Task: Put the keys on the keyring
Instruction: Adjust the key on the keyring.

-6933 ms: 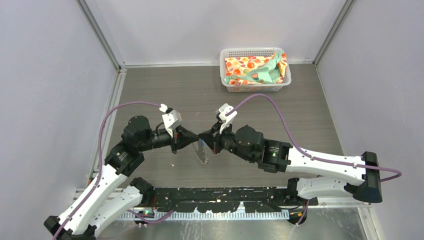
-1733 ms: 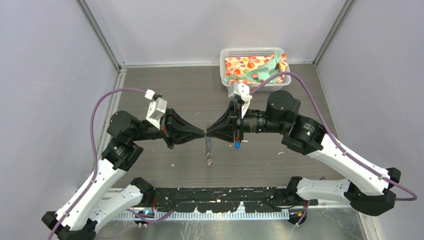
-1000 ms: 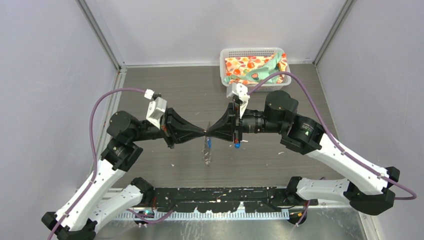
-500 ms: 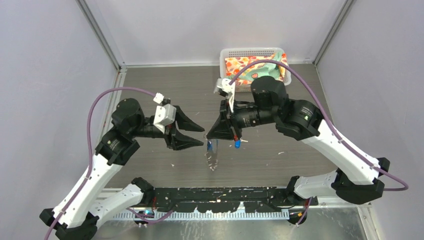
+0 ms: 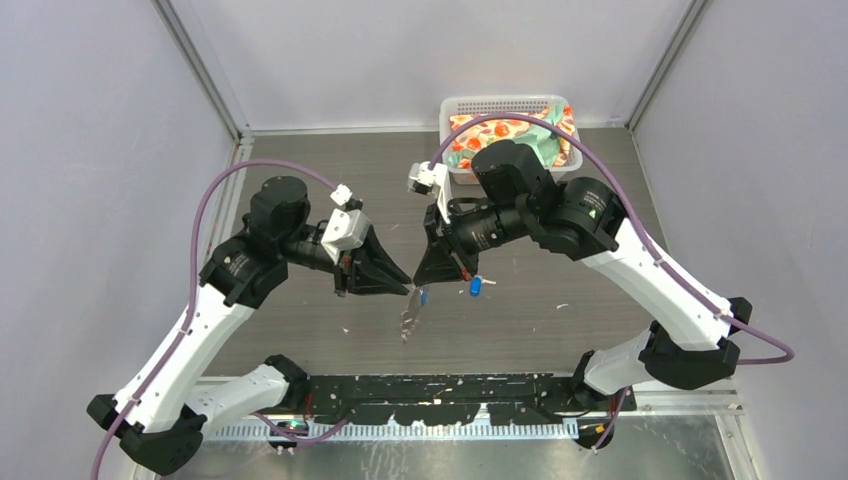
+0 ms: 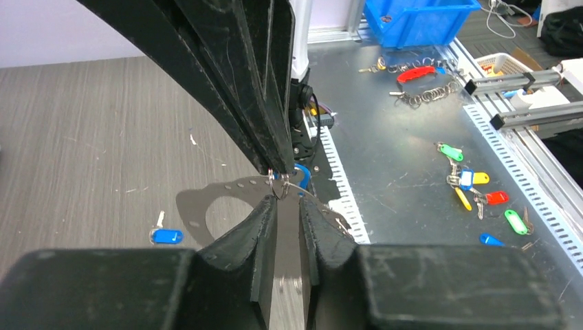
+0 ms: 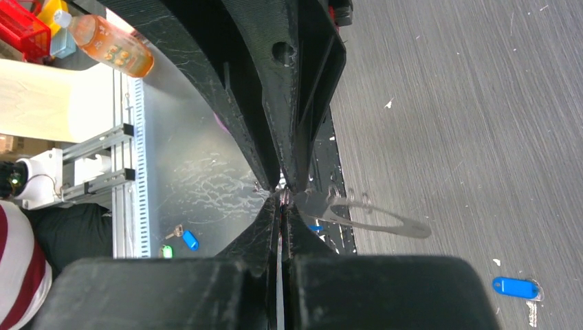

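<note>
the left pincer (image 5: pixel 405 289) let go and is narrowing again - jaws slightly apart, grip unclear. the right pincer (image 5: pixel 418 281) stays clenched on the raised keyring (image 5: pixel 410 318), one key (image 5: pixel 424 296) apparently hanging there - the second key (image 5: pixel 475 288) waits on the worktop (image 5: pixel 300 180).

left hand (image 6: pixel 289 210) slightly parted, right hand (image 7: pixel 282 207) clamped, tips close

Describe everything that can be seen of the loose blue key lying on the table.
The loose key is tiny: an oblong, bright blue head that looks like plastic, and a short silvery blade, seemingly metal. It lies flat on the grey-brown wood-grain table, to the right of the keyring and clearly apart from it. Only the table touches it.
</note>
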Robot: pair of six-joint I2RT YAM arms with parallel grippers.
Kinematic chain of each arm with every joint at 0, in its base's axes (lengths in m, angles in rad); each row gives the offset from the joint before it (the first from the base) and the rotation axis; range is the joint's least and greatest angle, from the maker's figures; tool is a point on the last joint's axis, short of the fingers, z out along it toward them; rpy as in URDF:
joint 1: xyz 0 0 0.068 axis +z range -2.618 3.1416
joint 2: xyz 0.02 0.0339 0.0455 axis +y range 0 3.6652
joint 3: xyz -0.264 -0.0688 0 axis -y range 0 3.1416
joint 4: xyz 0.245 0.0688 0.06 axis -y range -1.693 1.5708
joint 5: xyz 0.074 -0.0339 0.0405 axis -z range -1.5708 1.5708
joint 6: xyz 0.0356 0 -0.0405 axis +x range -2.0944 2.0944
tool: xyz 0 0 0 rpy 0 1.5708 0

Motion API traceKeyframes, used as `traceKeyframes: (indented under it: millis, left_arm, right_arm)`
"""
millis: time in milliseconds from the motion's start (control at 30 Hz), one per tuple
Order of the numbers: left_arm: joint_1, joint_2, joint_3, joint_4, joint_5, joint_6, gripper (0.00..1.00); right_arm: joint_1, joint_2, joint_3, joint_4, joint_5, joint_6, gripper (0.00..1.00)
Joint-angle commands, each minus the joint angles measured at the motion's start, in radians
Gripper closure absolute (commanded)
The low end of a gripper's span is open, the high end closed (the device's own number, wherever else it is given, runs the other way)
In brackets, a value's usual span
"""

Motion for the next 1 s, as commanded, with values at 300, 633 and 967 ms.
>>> traceKeyframes:
  millis: [300, 633, 967]
  left_arm:
    - [0.002, 0.032, 0.082, -0.08, 0.034, 0.062, 0.72]
    - [0.002, 0.049, 0.097, -0.081, 0.069, 0.068, 0.94]
    - [0.008, 0.085, 0.103, -0.108, 0.045, 0.071, 1.0]
  right_arm:
    - [0.01, 0.088, 0.177, -0.137, -0.029, -0.051, 0.99]
    - [0.011, 0.11, 0.199, -0.153, -0.042, -0.061, 0.99]
    - [0.014, 0.081, 0.163, -0.051, -0.048, -0.024, 0.95]
